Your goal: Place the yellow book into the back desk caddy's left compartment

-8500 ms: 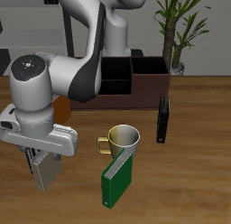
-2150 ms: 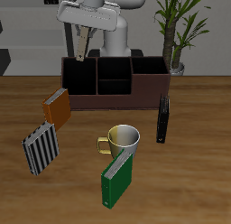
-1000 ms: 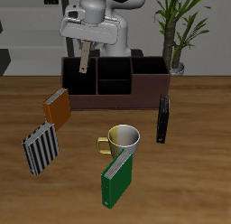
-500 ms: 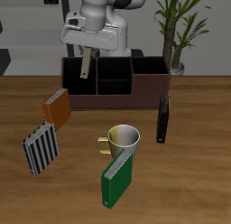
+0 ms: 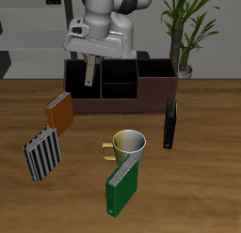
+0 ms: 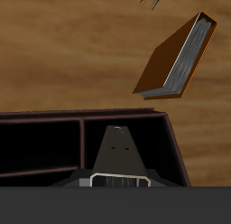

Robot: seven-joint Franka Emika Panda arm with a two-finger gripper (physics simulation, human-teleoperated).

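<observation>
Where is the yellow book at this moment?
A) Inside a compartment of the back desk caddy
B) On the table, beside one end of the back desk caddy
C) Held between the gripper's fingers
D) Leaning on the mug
C: the yellow book is held between the gripper's fingers, while the gripper hangs over the back desk caddy.
</observation>
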